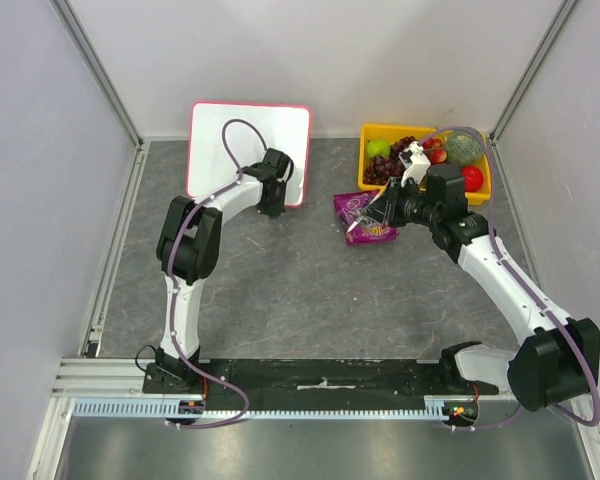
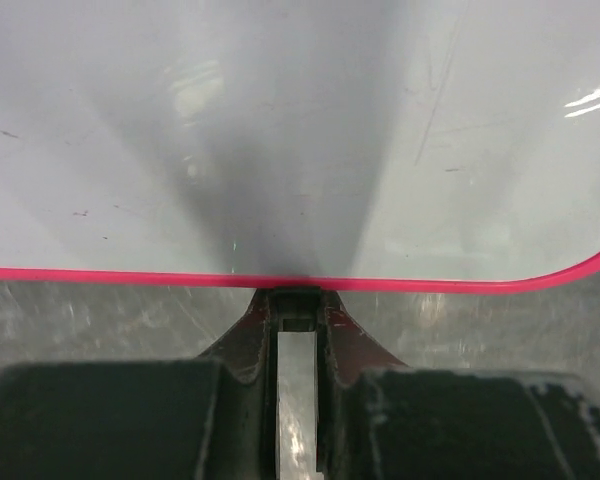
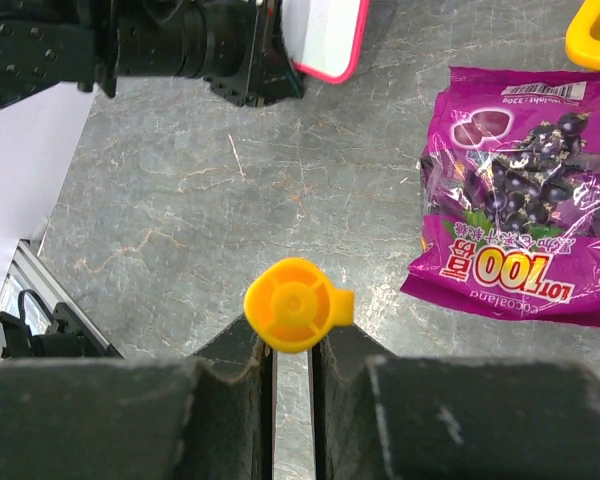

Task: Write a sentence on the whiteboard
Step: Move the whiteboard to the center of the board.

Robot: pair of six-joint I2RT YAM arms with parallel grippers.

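Where the pink-framed white whiteboard (image 1: 208, 150) stands: table's far edge, leftward, blank.
Left claw (image 2: 298, 300): pinched on its lower rim.
Right claw (image 3: 293, 335): gripping orange-capped marker (image 3: 295, 305), board well apart leftward.

Purple snack bag (image 3: 520, 200) just beside yellow bin (image 1: 380, 128) of fruit (image 1: 378, 148), on grey tabletop (image 1: 310, 290)

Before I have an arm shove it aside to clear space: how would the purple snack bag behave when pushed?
The purple snack bag looks like glossy, wrinkled film, so it would probably crumple rather than move stiffly. Lying flat on the table, it should slide, not roll or tip. Its shiny surface may be slippery to pinch.
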